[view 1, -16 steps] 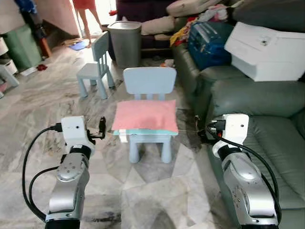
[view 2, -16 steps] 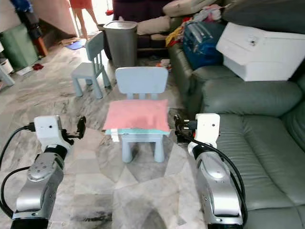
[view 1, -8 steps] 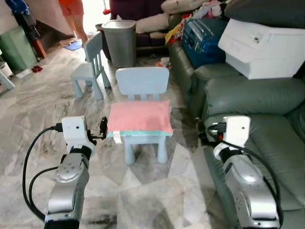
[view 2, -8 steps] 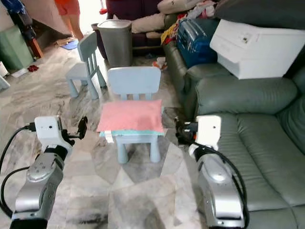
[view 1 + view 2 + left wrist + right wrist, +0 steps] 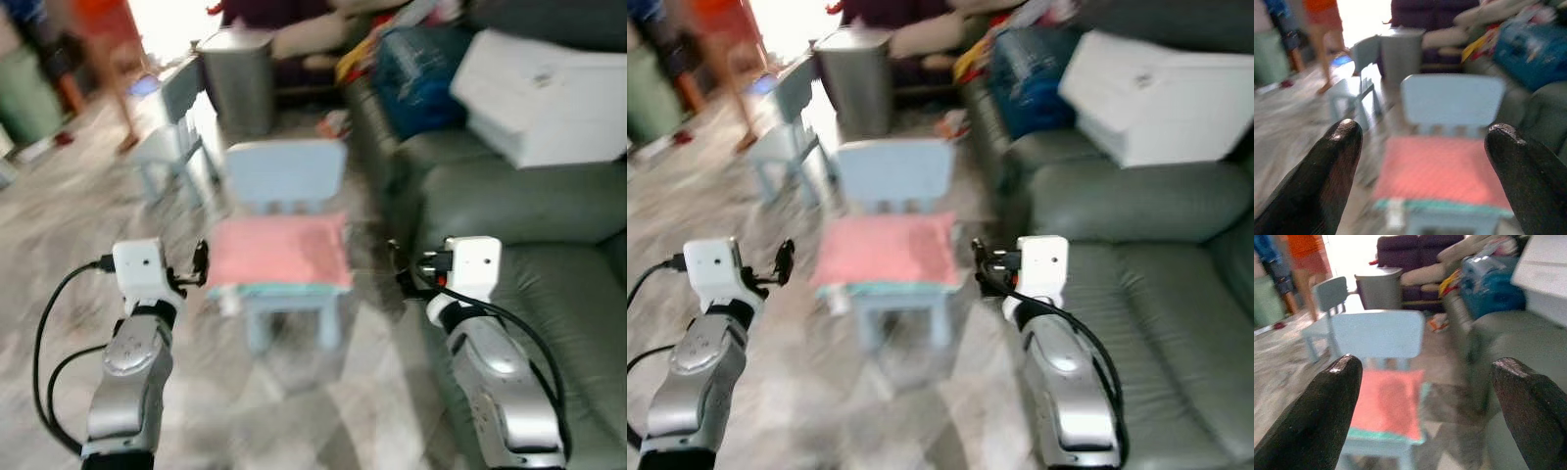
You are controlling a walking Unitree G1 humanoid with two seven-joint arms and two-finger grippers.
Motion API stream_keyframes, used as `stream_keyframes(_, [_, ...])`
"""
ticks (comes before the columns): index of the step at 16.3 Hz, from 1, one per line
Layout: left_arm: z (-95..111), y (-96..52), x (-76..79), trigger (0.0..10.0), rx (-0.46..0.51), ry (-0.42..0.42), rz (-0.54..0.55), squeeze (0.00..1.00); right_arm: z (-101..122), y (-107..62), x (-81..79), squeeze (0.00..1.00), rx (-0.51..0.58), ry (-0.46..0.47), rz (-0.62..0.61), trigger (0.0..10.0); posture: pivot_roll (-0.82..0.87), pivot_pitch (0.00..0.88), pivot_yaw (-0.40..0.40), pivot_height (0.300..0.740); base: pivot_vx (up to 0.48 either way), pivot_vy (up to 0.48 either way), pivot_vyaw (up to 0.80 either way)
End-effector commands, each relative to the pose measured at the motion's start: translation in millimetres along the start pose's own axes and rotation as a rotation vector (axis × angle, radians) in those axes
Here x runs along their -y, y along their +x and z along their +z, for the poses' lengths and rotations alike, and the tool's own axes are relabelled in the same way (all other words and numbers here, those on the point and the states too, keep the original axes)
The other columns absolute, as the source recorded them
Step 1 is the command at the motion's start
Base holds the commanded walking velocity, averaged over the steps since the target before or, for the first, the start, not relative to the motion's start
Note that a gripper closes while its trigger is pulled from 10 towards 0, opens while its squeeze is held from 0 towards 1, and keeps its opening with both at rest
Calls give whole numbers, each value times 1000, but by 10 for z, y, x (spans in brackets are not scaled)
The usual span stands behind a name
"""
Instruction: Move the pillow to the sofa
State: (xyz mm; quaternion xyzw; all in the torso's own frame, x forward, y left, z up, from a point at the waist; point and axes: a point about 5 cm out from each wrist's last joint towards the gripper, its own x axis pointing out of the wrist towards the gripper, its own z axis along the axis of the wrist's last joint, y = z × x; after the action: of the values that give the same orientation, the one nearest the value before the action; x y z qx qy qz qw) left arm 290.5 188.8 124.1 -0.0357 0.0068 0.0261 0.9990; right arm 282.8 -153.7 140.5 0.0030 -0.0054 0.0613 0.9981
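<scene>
A pink pillow (image 5: 277, 252) lies flat on the seat of a small light-blue chair (image 5: 284, 172) straight ahead of me. The grey-green sofa (image 5: 529, 211) stands to the right of the chair. My left gripper (image 5: 201, 263) hovers just left of the pillow's edge, open, with nothing between its fingers. My right gripper (image 5: 400, 269) is held right of the chair, in front of the sofa arm, also open and empty. Both wrist views look between spread fingertips at the pillow (image 5: 1444, 169) (image 5: 1387, 400). The head views are blurred.
A second small blue chair (image 5: 171, 122) and a grey bin (image 5: 238, 80) stand behind on the marble floor. A white box (image 5: 542, 93), a blue bag (image 5: 421, 78) and piled clothes sit on the sofa's far part. A person's legs (image 5: 1326, 44) are at the back left.
The whole picture has shifted and blurred, so the camera has moved. The chair with the pillow now sits a little further left and nearer. Both grippers hold the same open pose.
</scene>
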Motion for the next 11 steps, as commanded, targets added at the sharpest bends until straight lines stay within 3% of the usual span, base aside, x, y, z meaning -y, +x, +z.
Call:
stream_keyframes(1, [-24,-11,19,10000,-14,5,-17,0,27,-3,10,0,11,3,-1,10000,-92,15,61,740,439,0,0])
stream_keyframes(7, [-47,-10,26,10000,-28,8,-2,0,14,-15,11,0,8,5,3,10000,-92,16,61,740,410,0,0])
stream_keyframes(11, [-73,0,20,10000,-41,-14,37,0,3,-15,7,0,2,5,7,10000,-90,17,56,740,0,0,0])
